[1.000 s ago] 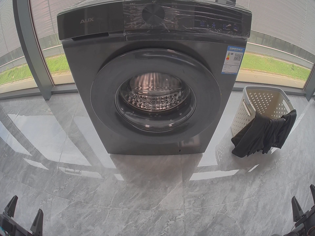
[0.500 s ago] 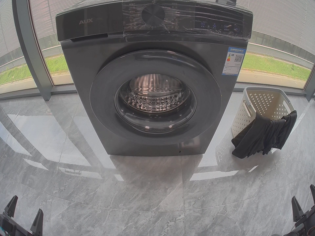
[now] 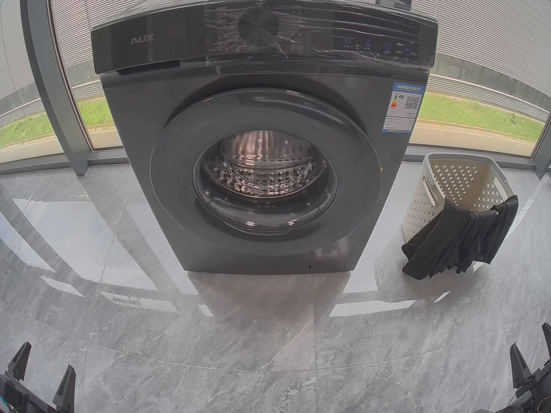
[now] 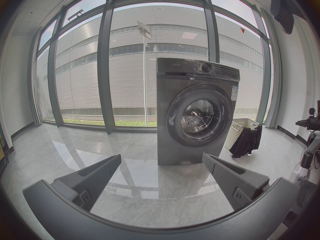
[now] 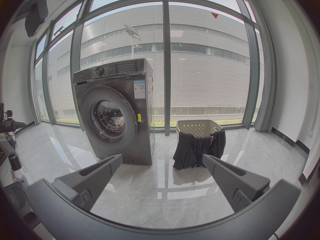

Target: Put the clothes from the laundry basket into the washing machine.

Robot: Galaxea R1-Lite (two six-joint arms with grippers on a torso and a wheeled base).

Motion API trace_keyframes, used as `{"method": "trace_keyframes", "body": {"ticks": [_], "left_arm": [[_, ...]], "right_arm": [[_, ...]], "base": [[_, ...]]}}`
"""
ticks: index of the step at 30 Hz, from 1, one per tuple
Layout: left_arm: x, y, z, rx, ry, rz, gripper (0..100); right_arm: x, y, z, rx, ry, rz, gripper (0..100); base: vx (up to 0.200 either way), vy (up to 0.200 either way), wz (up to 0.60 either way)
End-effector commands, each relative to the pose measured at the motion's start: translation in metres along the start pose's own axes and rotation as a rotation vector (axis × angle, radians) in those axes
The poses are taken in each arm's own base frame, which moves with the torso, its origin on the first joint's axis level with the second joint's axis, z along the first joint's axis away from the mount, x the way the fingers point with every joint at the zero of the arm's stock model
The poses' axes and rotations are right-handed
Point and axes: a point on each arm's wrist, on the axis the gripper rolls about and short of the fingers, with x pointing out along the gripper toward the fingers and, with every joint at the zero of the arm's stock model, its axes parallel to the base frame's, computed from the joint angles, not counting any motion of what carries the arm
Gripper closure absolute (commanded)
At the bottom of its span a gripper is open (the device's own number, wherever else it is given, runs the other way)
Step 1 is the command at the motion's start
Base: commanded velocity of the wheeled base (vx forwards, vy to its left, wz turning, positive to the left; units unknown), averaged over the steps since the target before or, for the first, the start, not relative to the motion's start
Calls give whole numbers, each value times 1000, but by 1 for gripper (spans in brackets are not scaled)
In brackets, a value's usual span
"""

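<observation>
A grey washing machine (image 3: 264,144) stands on the floor ahead, its round door shut over the steel drum (image 3: 265,170). To its right sits a white laundry basket (image 3: 459,184) with dark clothes (image 3: 456,239) draped over its front rim and hanging to the floor. The machine (image 4: 196,114), basket (image 4: 238,127) and clothes (image 4: 246,142) also show in the left wrist view, and the machine (image 5: 113,114), basket (image 5: 198,127) and clothes (image 5: 196,149) in the right wrist view. My left gripper (image 3: 43,371) is open at the lower left, far from both. My right gripper (image 3: 534,351) is open at the lower right, nothing held.
Polished grey marble floor (image 3: 258,328) lies open between me and the machine. Floor-to-ceiling windows with dark frames (image 3: 57,87) run behind the machine and the basket. My own right arm with its camera (image 4: 311,144) shows at the right side of the left wrist view.
The head view has shifted: the machine and the basket now sit slightly further left and look a little larger. Both grippers have moved a short way at the same height, still open.
</observation>
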Motion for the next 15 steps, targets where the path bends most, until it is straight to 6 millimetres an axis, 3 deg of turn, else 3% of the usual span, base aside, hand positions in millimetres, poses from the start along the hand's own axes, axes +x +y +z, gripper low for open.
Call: {"method": "trace_keyframes", "body": {"ticks": [1,15], "left_arm": [[0,0,-5,1,1,-1,0],[0,0,-5,-2,-1,-1,0]], "right_arm": [[1,0,-5,0,9,1,0],[1,0,-5,0,9,1,0]], "base": [[0,-200,0],[0,-200,0]]}}
